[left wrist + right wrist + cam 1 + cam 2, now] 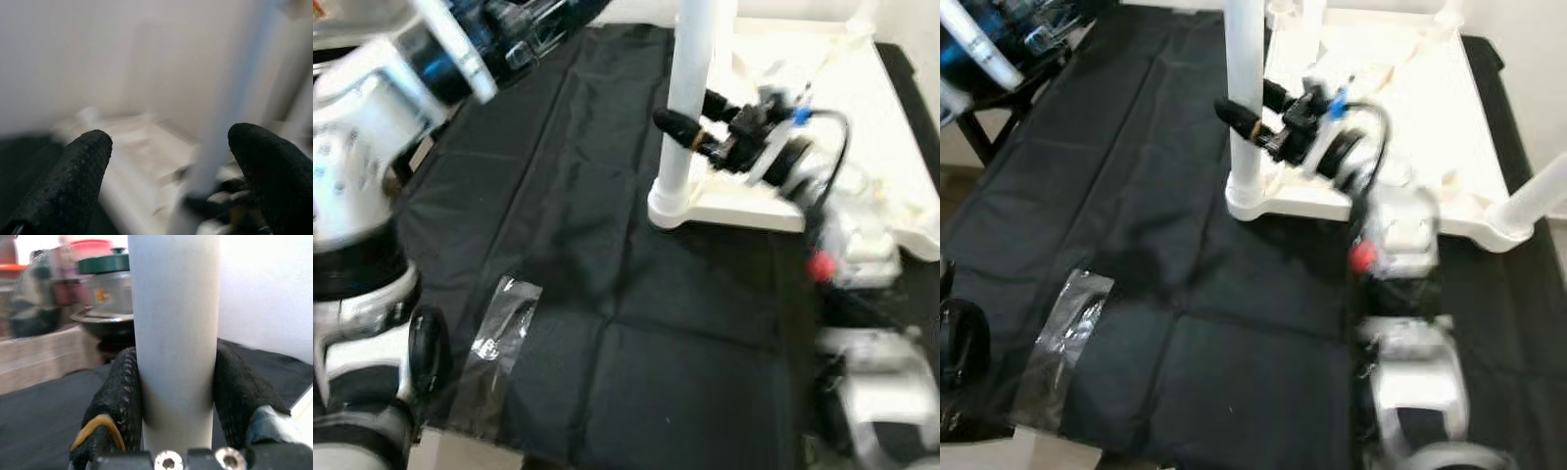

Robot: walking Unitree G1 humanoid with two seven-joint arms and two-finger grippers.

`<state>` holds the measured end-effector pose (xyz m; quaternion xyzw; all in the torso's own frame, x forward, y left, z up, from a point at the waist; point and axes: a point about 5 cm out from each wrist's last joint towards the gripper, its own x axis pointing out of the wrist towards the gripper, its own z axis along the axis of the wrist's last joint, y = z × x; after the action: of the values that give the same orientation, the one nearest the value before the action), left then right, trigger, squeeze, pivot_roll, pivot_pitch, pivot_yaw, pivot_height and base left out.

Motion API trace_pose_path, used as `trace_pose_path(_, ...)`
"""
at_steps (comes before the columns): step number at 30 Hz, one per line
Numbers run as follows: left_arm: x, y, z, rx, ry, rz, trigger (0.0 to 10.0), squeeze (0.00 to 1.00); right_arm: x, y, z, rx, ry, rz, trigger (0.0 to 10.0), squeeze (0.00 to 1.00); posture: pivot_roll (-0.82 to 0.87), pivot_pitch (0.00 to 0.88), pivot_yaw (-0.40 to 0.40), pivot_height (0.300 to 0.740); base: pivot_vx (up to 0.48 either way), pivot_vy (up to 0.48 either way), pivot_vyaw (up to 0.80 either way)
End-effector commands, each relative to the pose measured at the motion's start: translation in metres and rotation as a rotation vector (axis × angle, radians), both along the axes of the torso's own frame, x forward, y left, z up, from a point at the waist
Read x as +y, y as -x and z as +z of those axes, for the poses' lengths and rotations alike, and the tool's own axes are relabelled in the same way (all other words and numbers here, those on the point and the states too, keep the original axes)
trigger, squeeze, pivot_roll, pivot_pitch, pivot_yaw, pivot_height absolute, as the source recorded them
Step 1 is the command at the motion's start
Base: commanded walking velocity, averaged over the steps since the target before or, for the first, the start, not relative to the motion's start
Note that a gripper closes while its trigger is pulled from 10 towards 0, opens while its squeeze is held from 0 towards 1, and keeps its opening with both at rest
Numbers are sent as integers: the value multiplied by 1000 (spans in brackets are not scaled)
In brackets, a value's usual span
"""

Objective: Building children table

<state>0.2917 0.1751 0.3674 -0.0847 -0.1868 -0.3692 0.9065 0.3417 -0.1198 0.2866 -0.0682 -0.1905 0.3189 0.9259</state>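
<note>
A white children's table (1430, 108) lies upside down on a black cloth. One white leg (690, 78) stands upright in its near left corner socket. My right gripper (690, 125) is shut on this leg low down, a black finger pressed on either side of the leg (173, 308). A second leg (1533, 201) sticks out at the table's right corner. My left arm (372, 117) is raised at the far left, blurred. Its gripper (171, 147) is open, fingers wide apart with nothing between them, facing the blurred table and leg.
The black cloth (607, 294) covers the work surface, and a strip of clear plastic (504, 328) lies on it at the near left. The cloth's edge runs along the near left corner. Pots and containers (98, 293) stand beyond the cloth.
</note>
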Motion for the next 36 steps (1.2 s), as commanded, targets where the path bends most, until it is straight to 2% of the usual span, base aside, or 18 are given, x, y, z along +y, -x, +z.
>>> trace_pose_path(1, 15, -1, -31, 89, 19, 153, 10000, 1000, 1, 1, -44, 156, -9, -228, 0, 0, 22, 230, 28, 740, 0, 0, 0)
trace_pose_path(2, 15, -1, -31, 89, 19, 153, 10000, 1000, 1, 1, -44, 156, -9, -228, 0, 0, 22, 230, 28, 740, 0, 0, 0)
trace_pose_path(4, 23, 14, -134, 351, -29, 346, 10000, 1000, 37, 18, -79, 261, -108, -388, 0, 0, 39, 208, 22, 740, 0, 0, 0)
trace_pose_path(5, 20, 24, -159, 415, -48, 361, 10000, 1000, 46, 21, -83, 276, -122, -394, 0, 0, 39, 208, 22, 740, 0, 0, 0)
trace_pose_path(7, 16, 31, -172, 444, -54, 360, 10000, 980, 47, 20, -84, 280, -122, -399, 0, 0, 38, 204, 17, 740, 0, 0, 0)
trace_pose_path(8, 11, 35, -178, 452, -57, 355, 10000, 765, 44, 18, -83, 278, -120, -411, 0, 0, 33, 196, 17, 740, 0, 0, 0)
trace_pose_path(9, 11, 35, -178, 452, -57, 355, 10000, 765, 44, 18, -83, 278, -120, -411, 0, 0, 33, 196, 17, 740, 0, 0, 0)
trace_pose_path(10, 9, 37, -179, 460, -56, 354, 10000, 533, 42, 19, -82, 281, -120, -427, 0, 0, 33, 196, 17, 740, 0, 0, 0)
trace_pose_path(11, 9, 37, -179, 460, -56, 354, 10000, 533, 42, 19, -82, 281, -120, -427, 0, 0, 33, 196, 17, 740, 0, 0, 0)
trace_pose_path(12, 6, 39, -183, 463, -52, 353, 10000, 149, 41, 20, -81, 283, -116, -438, 0, 0, 28, 193, 17, 740, 0, 0, 0)
trace_pose_path(13, 1, 40, -188, 459, -74, 351, 10000, 0, 41, 23, -79, 287, -116, -459, 0, 0, 17, 186, 21, 740, 0, 0, 0)
trace_pose_path(16, -6, 41, -197, 451, -103, 360, 10000, 0, 41, 26, -77, 293, -118, -483, 0, 0, 12, 184, 24, 740, 0, 0, 0)
trace_pose_path(17, -9, 42, -201, 443, -111, 364, 10000, 0, 41, 27, -76, 294, -120, -498, 5608, 0, 8, 184, 25, 740, 0, 0, 0)
trace_pose_path(19, -12, 43, -204, 437, -112, 367, 10000, 0, 41, 28, -76, 293, -121, -506, 5608, 0, 7, 183, 25, 740, 0, 0, 0)
trace_pose_path(20, -14, 44, -206, 426, -118, 372, 10000, 0, 41, 28, -76, 298, -120, -497, 10000, 0, 3, 183, 26, 740, 0, 0, 0)
trace_pose_path(22, -16, 45, -207, 415, -116, 376, 10000, 0, 41, 30, -73, 288, -133, -470, 10000, 0, 5, 183, 25, 740, 0, 0, 0)
trace_pose_path(23, -16, 44, -207, 405, -112, 380, 10000, 0, 40, 30, -70, 264, -133, -422, 10000, 1000, 8, 185, 21, 740, 0, 0, 0)
trace_pose_path(36, -21, 42, -202, 337, -85, 394, 10000, 0, -20, 13, -38, 165, -8, -106, 10000, 1000, 9, 220, -2, 740, 0, 0, 0)
